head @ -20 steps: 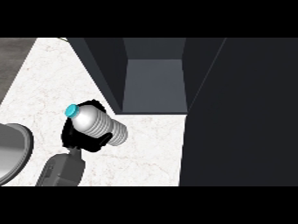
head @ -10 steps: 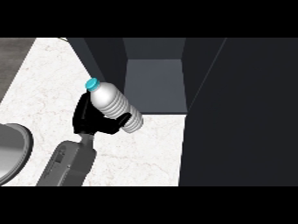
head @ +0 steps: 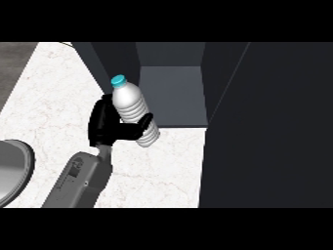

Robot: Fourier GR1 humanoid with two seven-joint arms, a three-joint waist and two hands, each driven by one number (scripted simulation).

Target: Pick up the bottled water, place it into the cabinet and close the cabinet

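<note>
My left hand [head: 110, 126] curls its fingers [head: 144, 122] round the bottled water [head: 134, 110] before the open cabinet [head: 170, 95], hiding part of its lower body

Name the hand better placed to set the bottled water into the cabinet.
Left. The left hand already has its fingers curled round the bottled water, right at the open cabinet front. The right hand is not in view.

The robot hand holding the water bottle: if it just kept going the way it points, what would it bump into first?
Probably the cabinet. The left robot hand, curled round the water bottle, points up the view toward the cabinet's left wall and open compartment; depth is hard to judge.
</note>
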